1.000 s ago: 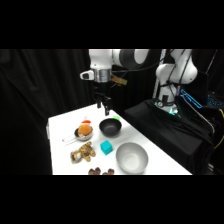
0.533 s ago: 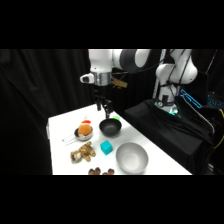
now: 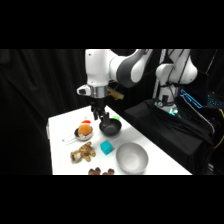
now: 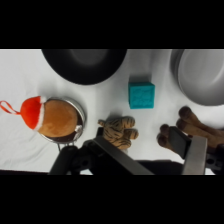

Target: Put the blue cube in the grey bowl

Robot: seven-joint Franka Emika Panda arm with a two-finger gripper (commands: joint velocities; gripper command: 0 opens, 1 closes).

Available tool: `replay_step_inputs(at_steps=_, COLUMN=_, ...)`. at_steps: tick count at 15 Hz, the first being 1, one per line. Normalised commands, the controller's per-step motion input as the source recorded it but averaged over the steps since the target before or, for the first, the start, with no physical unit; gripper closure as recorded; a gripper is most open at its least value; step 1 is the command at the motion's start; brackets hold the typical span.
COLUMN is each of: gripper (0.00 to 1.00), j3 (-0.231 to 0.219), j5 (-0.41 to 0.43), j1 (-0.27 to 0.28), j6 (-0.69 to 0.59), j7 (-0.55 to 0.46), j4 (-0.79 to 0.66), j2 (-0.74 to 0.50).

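Black curtains hang behind a white table (image 3: 62,125), and on that smooth top sits the blue cube (image 3: 106,147), a small teal block with crisp flat faces, free on the surface and apart from everything around it. Just beside it, toward the near corner, is the grey bowl (image 3: 132,158), wide, round and metallic-looking, nothing visible inside. From the wrist camera the cube (image 4: 141,94) lies between the grey bowl's rim (image 4: 200,75) and a small striped tiger toy (image 4: 118,131), with the black bowl (image 4: 84,64) just above, matte and dark, its inside bare as far as it shows. Over in the side view the black bowl (image 3: 110,127) has something green peeking behind it, too blurred to name. A round brown plush with a red cap (image 4: 50,116) nestles in a small metal-rimmed dish (image 4: 79,111). Brown lumpy figures (image 3: 82,154) sit near the table's front edge. The gripper (image 3: 100,114) hangs over the black bowl's far side, holding nothing, its fingers spread fully open. No readable writing anywhere.
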Motion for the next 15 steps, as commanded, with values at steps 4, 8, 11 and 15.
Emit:
replay_step_inputs(at_steps=4, gripper=0.0, j3=0.029, j5=0.097, j1=0.026, j6=0.15, j7=0.02, j4=0.19, j2=0.24)
replay_step_inputs(at_steps=8, gripper=0.0, j3=0.028, j5=0.107, j1=0.022, j6=0.15, j7=0.0, j4=0.16, j2=0.22)
replay_step_inputs(at_steps=11, gripper=0.0, j3=0.012, j5=0.086, j1=0.03, j6=0.16, j7=0.01, j4=0.13, j2=0.2)
replay_step_inputs(at_steps=15, gripper=0.0, j3=0.001, j5=0.076, j1=0.041, j6=0.17, j7=0.04, j4=0.08, j2=0.17)
